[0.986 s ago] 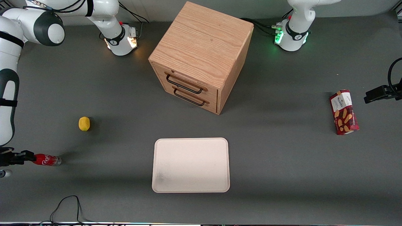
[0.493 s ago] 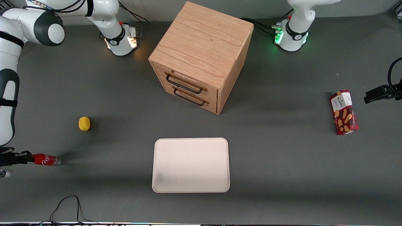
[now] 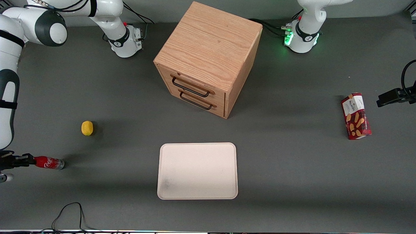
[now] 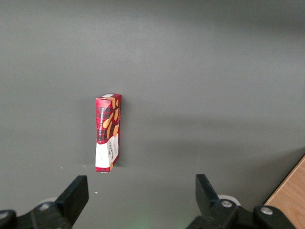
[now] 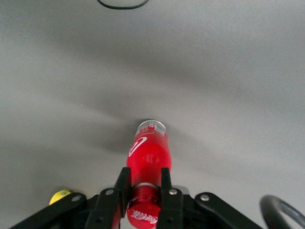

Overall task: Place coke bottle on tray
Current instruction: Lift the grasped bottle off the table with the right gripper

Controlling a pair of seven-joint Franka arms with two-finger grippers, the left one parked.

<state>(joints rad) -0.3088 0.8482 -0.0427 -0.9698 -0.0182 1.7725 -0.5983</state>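
Note:
The coke bottle (image 3: 49, 162) has a red label and a clear base, and it is at the working arm's end of the table, upright, cap up. My right gripper (image 3: 31, 160) is shut on its neck just below the red cap. In the right wrist view the fingers (image 5: 123, 185) clamp the neck on both sides of the bottle (image 5: 148, 150), with the cap toward the camera; the gripper (image 5: 144, 183) holds it firmly. The cream-white tray (image 3: 197, 152) lies flat and bare near the middle of the table, well apart from the bottle.
A yellow lemon (image 3: 87, 128) lies farther from the front camera than the bottle and also shows in the right wrist view (image 5: 59, 196). A wooden two-drawer cabinet (image 3: 208, 58) stands mid-table. A red snack box (image 3: 356, 116) lies toward the parked arm's end. A black cable (image 3: 66, 213) loops at the table's front edge.
The bottle, held in my gripper, has shifted slightly upward in the front view. Nothing else on the table has moved.

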